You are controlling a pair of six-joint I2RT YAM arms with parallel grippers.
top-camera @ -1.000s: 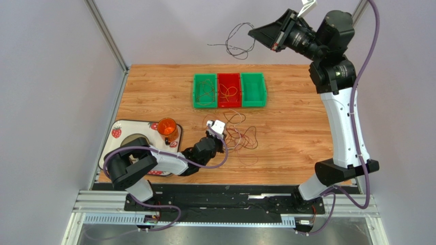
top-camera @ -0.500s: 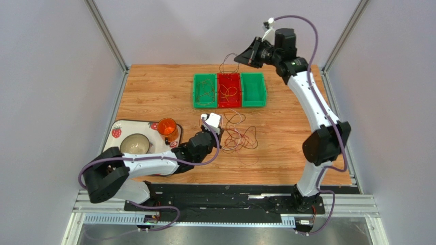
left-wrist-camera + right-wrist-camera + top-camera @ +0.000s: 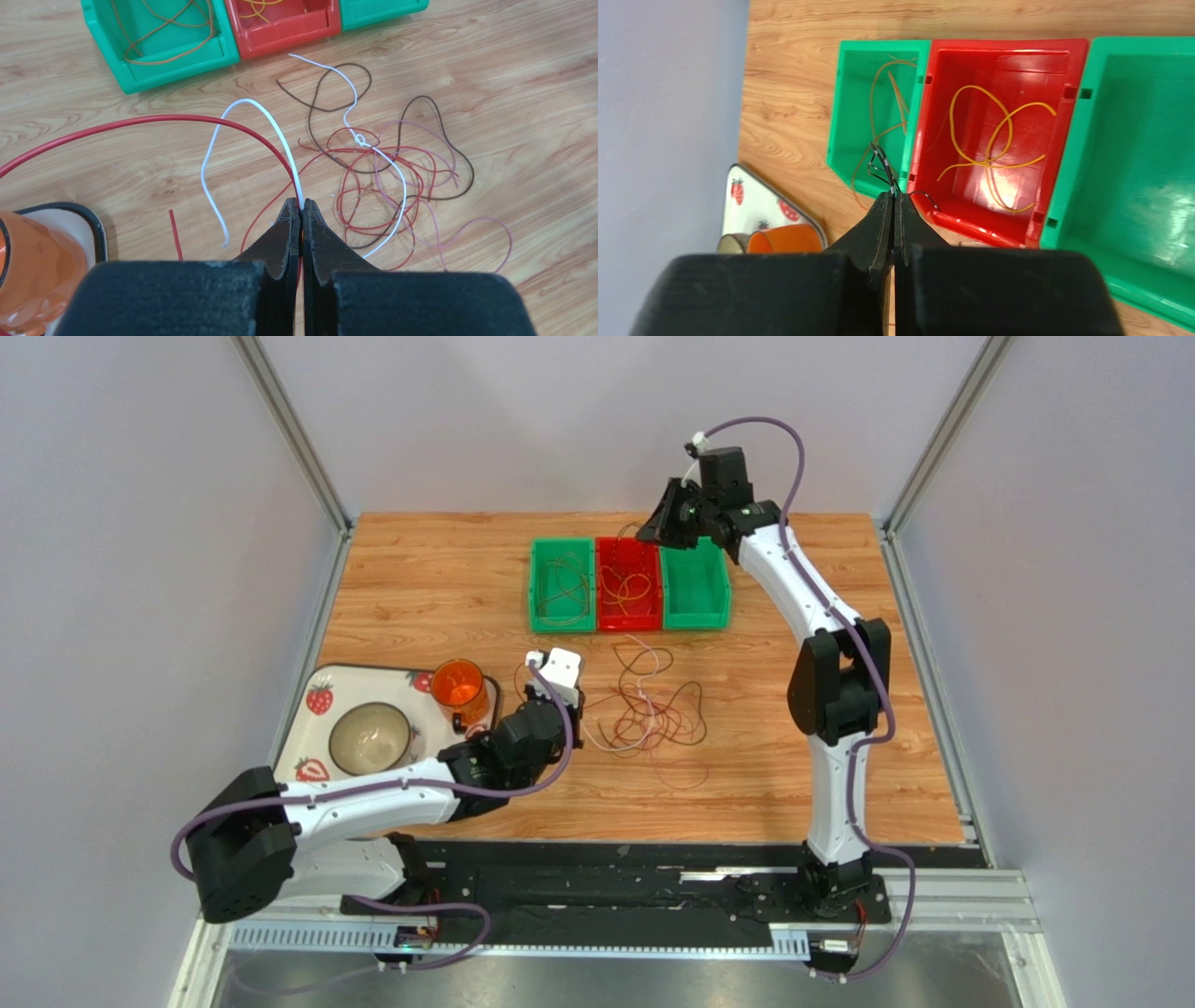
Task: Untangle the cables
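A tangle of cables point(image 3: 648, 711), red, brown, pink and white, lies on the wooden table in front of three bins. My left gripper point(image 3: 572, 717) sits at the tangle's left edge. In the left wrist view this gripper point(image 3: 300, 207) is shut on a white cable point(image 3: 246, 105) and a red cable point(image 3: 126, 127) that run out from its tips. My right gripper point(image 3: 657, 529) hangs behind the bins' back edge, shut on a thin black cable point(image 3: 882, 164). A brown cable point(image 3: 889, 105) lies in the left green bin point(image 3: 843, 105), a yellow cable point(image 3: 990, 140) in the red bin point(image 3: 1018, 70).
The right green bin point(image 3: 724, 585) shows nothing inside. A strawberry-print tray point(image 3: 316, 703) at the near left carries a bowl point(image 3: 370, 735) and an orange cup point(image 3: 457, 683), close to my left arm. Metal frame posts stand at the table's back corners.
My right arm has swung down from high above to just behind the bins, bringing the black cable along. My left gripper has drawn back to the left, stretching its cables.
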